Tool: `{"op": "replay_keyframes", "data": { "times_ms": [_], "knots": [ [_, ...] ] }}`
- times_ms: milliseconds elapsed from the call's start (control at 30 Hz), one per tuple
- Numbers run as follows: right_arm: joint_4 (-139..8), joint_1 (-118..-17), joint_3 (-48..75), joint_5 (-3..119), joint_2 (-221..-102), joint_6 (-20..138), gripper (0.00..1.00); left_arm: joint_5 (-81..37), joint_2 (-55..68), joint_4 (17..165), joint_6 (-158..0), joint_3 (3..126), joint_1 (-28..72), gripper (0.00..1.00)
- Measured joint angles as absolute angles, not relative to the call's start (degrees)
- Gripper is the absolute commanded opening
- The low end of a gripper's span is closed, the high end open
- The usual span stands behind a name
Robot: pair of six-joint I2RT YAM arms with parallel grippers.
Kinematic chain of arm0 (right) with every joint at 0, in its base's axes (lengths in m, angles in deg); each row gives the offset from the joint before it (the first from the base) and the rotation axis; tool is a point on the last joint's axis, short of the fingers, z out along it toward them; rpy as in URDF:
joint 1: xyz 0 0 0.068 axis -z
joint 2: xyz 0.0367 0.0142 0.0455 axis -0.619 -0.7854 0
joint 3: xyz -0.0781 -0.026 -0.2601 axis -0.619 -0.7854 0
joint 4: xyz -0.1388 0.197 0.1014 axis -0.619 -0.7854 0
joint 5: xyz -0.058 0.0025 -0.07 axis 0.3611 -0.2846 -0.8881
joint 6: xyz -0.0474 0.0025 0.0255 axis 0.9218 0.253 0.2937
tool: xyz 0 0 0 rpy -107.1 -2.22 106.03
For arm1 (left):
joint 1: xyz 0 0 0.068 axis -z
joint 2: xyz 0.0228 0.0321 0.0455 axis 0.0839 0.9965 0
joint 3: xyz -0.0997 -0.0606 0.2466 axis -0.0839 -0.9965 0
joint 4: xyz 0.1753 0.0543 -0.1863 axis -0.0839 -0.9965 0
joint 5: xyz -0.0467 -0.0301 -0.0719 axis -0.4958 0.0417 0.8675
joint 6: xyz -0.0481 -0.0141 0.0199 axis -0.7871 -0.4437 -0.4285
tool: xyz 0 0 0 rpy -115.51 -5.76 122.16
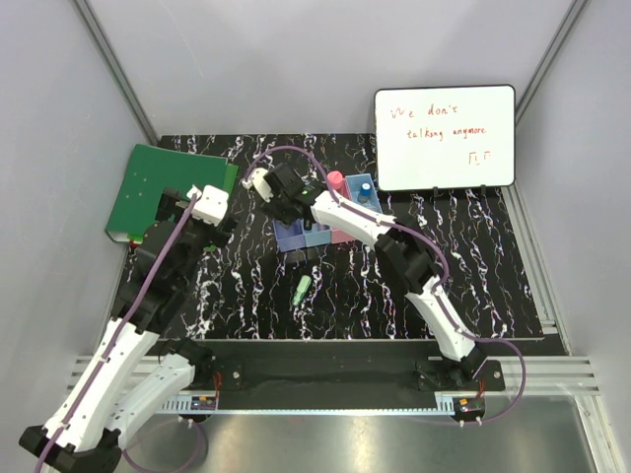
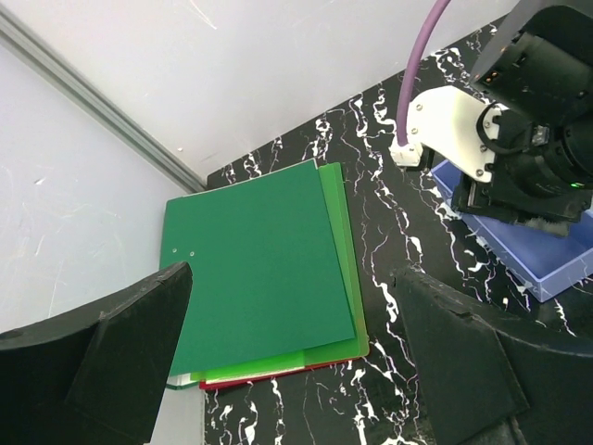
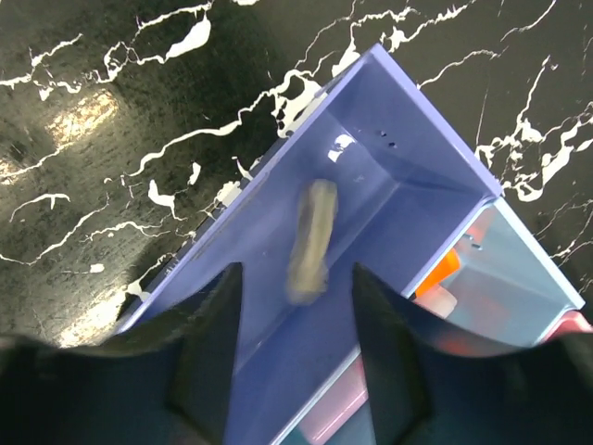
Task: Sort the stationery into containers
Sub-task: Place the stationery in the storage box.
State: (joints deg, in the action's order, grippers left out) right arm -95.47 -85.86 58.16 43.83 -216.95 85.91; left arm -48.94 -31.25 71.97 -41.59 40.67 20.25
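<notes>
Reaching left, your right arm hangs its gripper (image 3: pixel 296 276) over the end blue bin (image 3: pixel 417 167), fingers half open. The beige eraser (image 3: pixel 312 227) is blurred and loose inside. The left gripper (image 2: pixel 292 320) gapes empty above the green binder (image 2: pixel 250 250).

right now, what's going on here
The right gripper is open over the end blue bin, with a beige eraser, blurred, in the bin just below its fingers. The left gripper hangs open and empty above the green binder. A green highlighter lies on the table, not yet sorted.
</notes>
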Motion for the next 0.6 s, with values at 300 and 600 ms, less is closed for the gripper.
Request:
{"op": "replay_keyframes", "data": {
  "times_ms": [300, 600],
  "knots": [
    [-92.5, -85.8, 57.4, 43.0, -216.4, 86.8, 0.8, -47.5, -31.2, 71.7, -41.5, 40.7, 20.2, 0.99],
    [-89.1, -84.1, 46.4, 34.6, -207.2, 86.8, 0.81, -46.3, -33.0, 71.7, -41.5, 40.7, 20.2, 0.99]
  ]
}}
